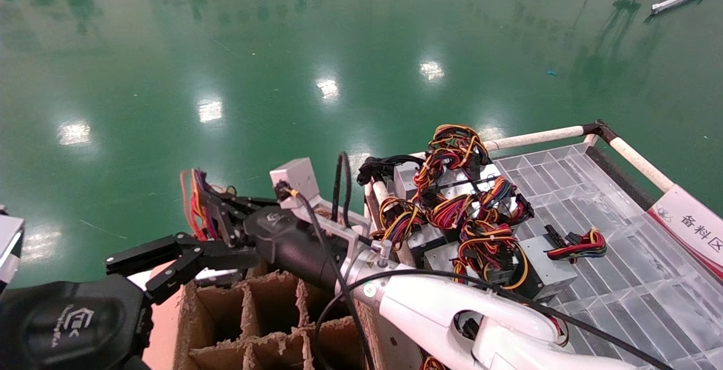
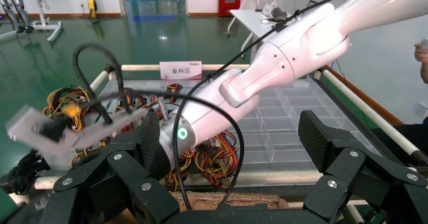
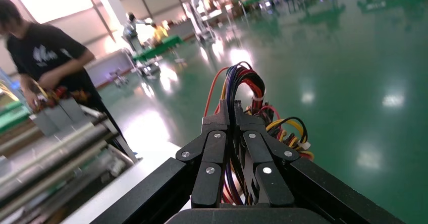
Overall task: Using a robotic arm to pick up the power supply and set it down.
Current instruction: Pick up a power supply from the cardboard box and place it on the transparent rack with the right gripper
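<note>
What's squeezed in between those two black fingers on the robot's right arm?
A bundle of red, yellow and purple wires sits pinched between the right gripper's fingers, clearest in the right wrist view. The box they belong to is not visible there.

My arm [image 1: 452, 308] wears a glossy white plastic shell; my jaws are matt black. The floor [image 1: 282, 48] gleams glossy green. The box [image 1: 248, 325] is rough brown cardboard, the tray [image 1: 621, 257] clear plastic.
</note>
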Robot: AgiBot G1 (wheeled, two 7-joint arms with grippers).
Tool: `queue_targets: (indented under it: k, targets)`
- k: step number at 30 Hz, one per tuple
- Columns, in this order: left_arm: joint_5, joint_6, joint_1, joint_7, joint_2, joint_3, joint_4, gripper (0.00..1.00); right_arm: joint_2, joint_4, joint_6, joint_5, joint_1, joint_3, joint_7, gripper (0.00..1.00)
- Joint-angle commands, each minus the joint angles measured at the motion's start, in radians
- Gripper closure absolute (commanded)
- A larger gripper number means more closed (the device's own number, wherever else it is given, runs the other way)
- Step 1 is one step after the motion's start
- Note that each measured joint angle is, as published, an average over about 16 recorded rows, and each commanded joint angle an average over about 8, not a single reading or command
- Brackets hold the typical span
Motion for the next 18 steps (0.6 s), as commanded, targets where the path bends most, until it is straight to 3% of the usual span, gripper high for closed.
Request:
queue_targets:
  k: [1, 8, 18]
  targets:
    - [0.000, 0.000, 0.000, 0.000, 0.000, 0.000, 0.000, 0.00, 0.001, -0.005, -0.031, 0.013, 0.003, 0.004, 0.000, 1.00]
    - [0.000, 0.000, 0.000, 0.000, 0.000, 0.000, 0.000, 0.00, 0.010, -0.026, -0.162, 0.039, 0.032, 0.028, -0.034, 1.00]
    - [0.000, 0.000, 0.000, 0.000, 0.000, 0.001, 0.000, 0.00, 0.022, -0.118, -0.438, 0.067, 0.072, 0.076, -0.091, 1.00]
